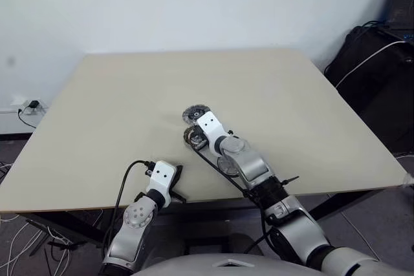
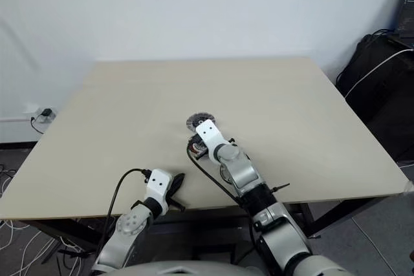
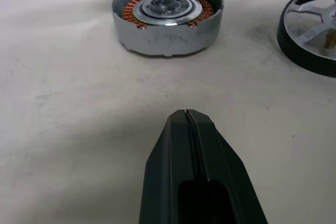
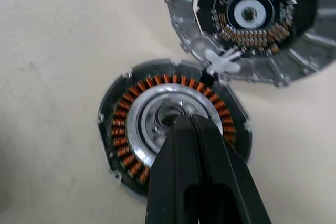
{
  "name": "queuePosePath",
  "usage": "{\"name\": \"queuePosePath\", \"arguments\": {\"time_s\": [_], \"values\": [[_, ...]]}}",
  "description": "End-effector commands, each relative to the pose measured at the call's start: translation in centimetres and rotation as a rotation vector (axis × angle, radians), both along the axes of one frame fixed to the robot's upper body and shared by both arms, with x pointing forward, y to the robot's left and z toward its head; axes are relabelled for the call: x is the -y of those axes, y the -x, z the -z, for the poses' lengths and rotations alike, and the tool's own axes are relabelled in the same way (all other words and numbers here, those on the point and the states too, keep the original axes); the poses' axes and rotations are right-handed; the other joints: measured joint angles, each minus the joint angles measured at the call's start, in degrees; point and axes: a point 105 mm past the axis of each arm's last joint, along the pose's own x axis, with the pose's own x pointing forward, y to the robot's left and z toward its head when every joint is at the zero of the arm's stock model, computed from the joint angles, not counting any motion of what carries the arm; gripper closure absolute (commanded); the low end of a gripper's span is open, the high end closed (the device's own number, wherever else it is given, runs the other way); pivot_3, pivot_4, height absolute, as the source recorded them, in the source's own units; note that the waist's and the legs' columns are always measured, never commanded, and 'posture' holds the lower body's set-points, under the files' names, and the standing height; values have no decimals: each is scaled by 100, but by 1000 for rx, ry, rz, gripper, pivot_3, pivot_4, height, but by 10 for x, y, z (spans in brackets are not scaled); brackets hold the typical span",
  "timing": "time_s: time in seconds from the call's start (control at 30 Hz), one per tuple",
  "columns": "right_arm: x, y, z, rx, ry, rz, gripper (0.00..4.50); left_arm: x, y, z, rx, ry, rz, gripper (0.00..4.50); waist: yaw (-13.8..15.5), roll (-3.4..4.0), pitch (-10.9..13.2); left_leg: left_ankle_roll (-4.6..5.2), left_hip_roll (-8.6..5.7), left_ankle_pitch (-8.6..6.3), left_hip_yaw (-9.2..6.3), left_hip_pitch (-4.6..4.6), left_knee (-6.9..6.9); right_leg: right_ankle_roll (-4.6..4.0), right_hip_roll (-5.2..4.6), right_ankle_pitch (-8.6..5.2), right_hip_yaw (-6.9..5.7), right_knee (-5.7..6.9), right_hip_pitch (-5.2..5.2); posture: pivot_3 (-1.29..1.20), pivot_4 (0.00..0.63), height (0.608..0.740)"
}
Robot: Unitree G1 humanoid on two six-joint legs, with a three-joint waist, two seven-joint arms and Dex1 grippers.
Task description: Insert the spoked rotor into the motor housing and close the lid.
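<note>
So the motor housing [image 4: 122, 129] sits about mid-table, a bit toward the near edge, and its copper ring is open to the air. The lid [image 4: 252, 14] lies right against its far rim, inside face up. The rotor [image 3: 315, 30] is still out on the table [image 1: 291, 95], just beside the housing on the right-hand side.

The right gripper [image 4: 188, 120] has its fingers pressed shut with nothing I can see between them, and the tips are moving over the housing's silver middle. The left gripper [image 3: 185, 113] is shut and empty too, sitting low by the near edge and aimed at the housing.

What worries me:
- Closed tips that close to the windings could scrape the copper, or skid the housing sideways if they push down.
- The lid is touching the rim, so any nudge to the housing could drag it along or tip it over the opening before the rotor goes in.
- The right forearm hangs over the spot where the rotor lies, so a low sweep could knock it.

Hard to make out:
- Whether the right tips actually touch the centre or just hover.
- What the small white piece between the lid and housing is.
- Most of the rotor: the left wrist view cuts it off, and from above the arm covers it.
</note>
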Motion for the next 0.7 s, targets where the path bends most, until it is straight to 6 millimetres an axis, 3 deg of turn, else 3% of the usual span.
{"name": "queuePosePath", "arguments": {"time_s": [0.03, 0.7], "values": [[-9, -13, -17, 70, -16, -4, 4484, 1, -8, -13, 62, 14, -3, 4500, -5, 4, -3, -1, 0, 0, 0, 0, 0, -1, 0, 0, 0, 1, -1, 0, 0, 740], [-27, -16, -3, 40, 12, -62, 4484, 0, -9, -11, 51, 21, -22, 4500, -136, 24, -12, -3, 0, 2, -1, 0, -7, -5, 2, 3, 2, 4, -6, 0, 0, 740]]}}
